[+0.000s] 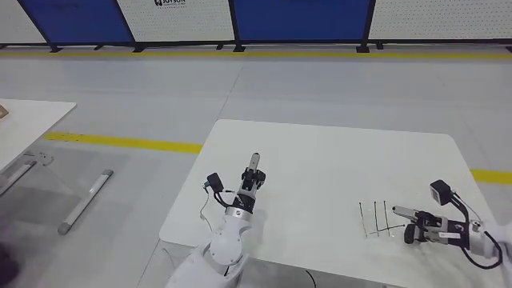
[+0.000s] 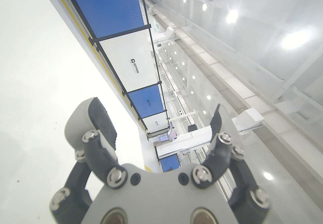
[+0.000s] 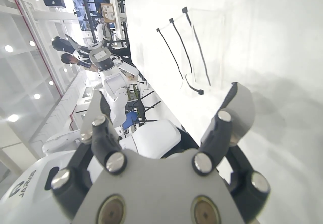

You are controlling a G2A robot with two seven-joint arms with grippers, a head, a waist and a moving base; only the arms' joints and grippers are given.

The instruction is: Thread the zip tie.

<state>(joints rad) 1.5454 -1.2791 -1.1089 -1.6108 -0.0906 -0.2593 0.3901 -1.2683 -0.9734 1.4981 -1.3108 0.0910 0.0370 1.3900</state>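
Zip ties [image 1: 373,218], three black ones, lie flat side by side near the front right corner of the table [image 1: 320,160]. Their long axes are roughly parallel and, in the top view, run away from the robot. Their square heads sit on the ends farther from the right gripper [image 1: 402,222]. A fourth tie [image 3: 200,92], curved, lies across their tail ends, its head nearest that gripper. The right gripper sits just beside the tails and points at them, its fingers [image 3: 237,98] spread wide, holding nothing and touching no tie. The table's near edge runs close alongside the ties, leaving little surface on that side. Farther in, the left gripper [image 1: 254,164] is over the table's near-left part, well apart from the ties and pointing away from the robot. Its fingers [image 2: 101,119] are likewise wide apart and empty. Bare white tabletop stretches between the two arms and on to the far edge.
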